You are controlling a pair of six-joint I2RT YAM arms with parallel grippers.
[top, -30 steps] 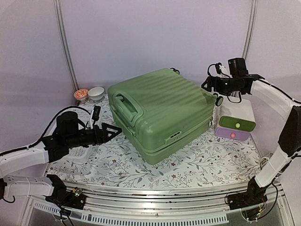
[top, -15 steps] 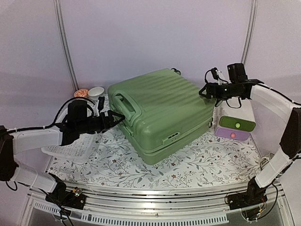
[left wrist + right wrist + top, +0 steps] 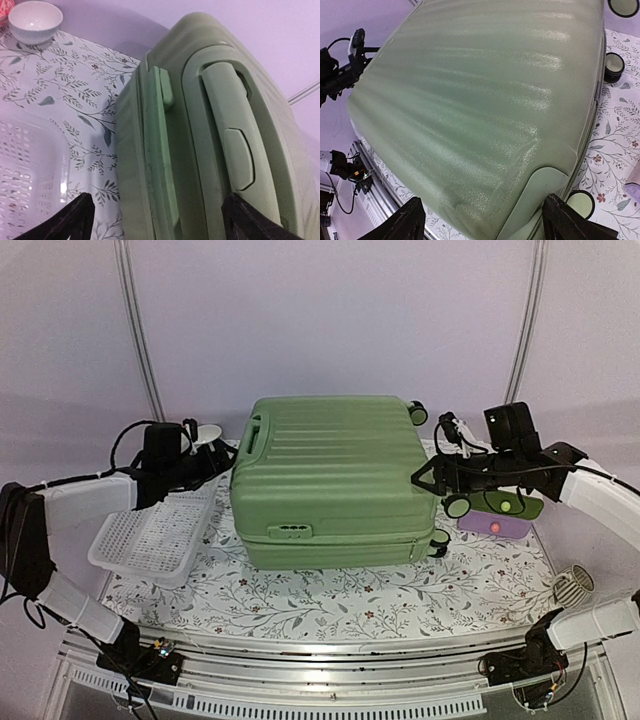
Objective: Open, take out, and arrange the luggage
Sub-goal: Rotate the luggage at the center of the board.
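I find the luggage [image 3: 328, 480] lying flat and closed at the middle of the table [image 3: 400, 590], its long side square to the near edge. Its ribbed shell faces up. The handle [image 3: 251, 433] is on the left end and the wheels [image 3: 458, 505] are on the right end.

The left gripper [image 3: 218, 456] is at the far-left corner of the luggage, level with the handle end. In the left wrist view its jaws stand wide, and the handle [image 3: 227, 135] and the seam beside it lie between the two fingertips [image 3: 75, 220]. I cannot tell whether either tip touches the shell.

The right gripper [image 3: 425, 478] is at the right end, just beside the near wheel. In the right wrist view its jaws are also spread wide, with the luggage's corner filling the gap between them. Nothing is gripped.

A white basket [image 3: 150, 535] lies just left of the luggage. A bowl [image 3: 35, 20] stands beyond it at the far left. A small box [image 3: 497, 515] sits to the right, behind the right gripper.
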